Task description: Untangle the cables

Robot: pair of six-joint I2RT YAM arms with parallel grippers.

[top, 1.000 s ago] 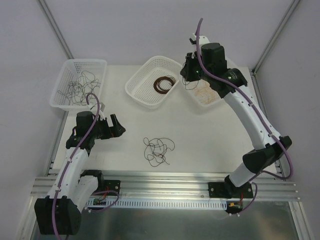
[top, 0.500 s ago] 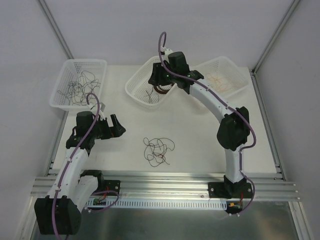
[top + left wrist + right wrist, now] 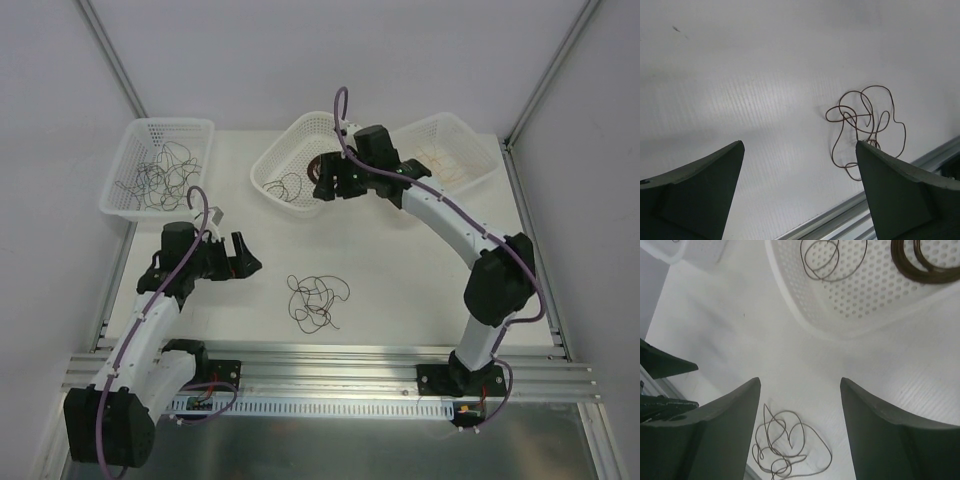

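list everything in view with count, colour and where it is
mesh baskets: three, white, table's far edge
tangled cables: one bundle, dark, table's near middle
left-basket wires: several, dark, left basket
wire loop: one, dark, middle basket
coil: one, dark brown, middle basket
right-basket wires: several, tan-orange, right basket
table: one, white, under everything
rail: one, silver, near edge
left gripper: one, dark, open, left of the tangle
right gripper: one, dark, open, at the middle basket
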